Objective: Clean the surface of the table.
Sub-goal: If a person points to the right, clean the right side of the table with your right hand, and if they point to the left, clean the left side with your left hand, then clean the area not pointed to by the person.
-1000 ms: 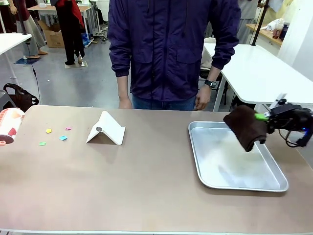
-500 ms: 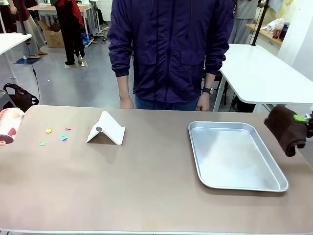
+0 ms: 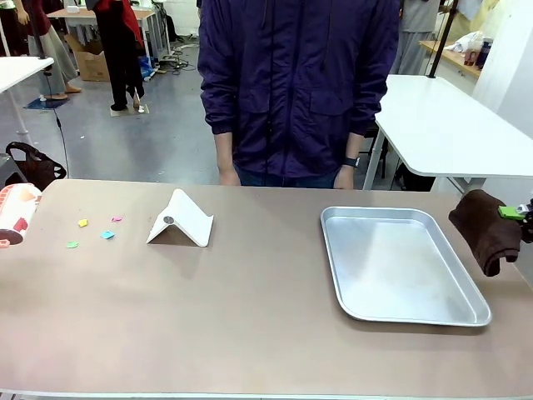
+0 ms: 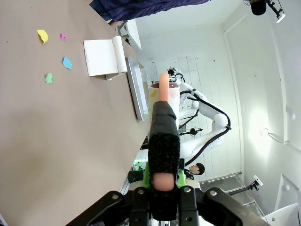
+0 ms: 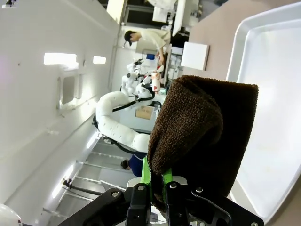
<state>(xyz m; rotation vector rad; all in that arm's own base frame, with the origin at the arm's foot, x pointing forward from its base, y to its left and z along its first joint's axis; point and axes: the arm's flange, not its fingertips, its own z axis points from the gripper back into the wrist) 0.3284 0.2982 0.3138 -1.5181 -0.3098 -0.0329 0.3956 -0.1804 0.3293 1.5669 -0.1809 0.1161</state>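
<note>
The brownish table (image 3: 250, 317) carries small paper scraps at its left: yellow (image 3: 82, 222), pink (image 3: 117, 219), blue (image 3: 107, 235) and green (image 3: 72, 244). My right gripper (image 3: 515, 214) hangs past the tray's right side, shut on a dark brown cloth (image 3: 487, 233) that droops from its green pads. In the right wrist view the cloth (image 5: 202, 127) bulges over the gripper (image 5: 157, 181). In the left wrist view my left gripper (image 4: 163, 181) is shut on a peach-coloured stick with a black textured sleeve (image 4: 163, 122), held above the table, with the scraps (image 4: 67, 62) off to one side.
A silver tray (image 3: 400, 267) lies on the table's right half. A white folded stand (image 3: 179, 218) sits left of centre. A pink and white thing (image 3: 12, 215) juts in at the left edge. A person in a dark jacket (image 3: 300, 83) stands at the far side.
My right gripper has carried the brown cloth rightward, from above the tray's right part to beyond its right rim. The person has stepped slightly to the right.
</note>
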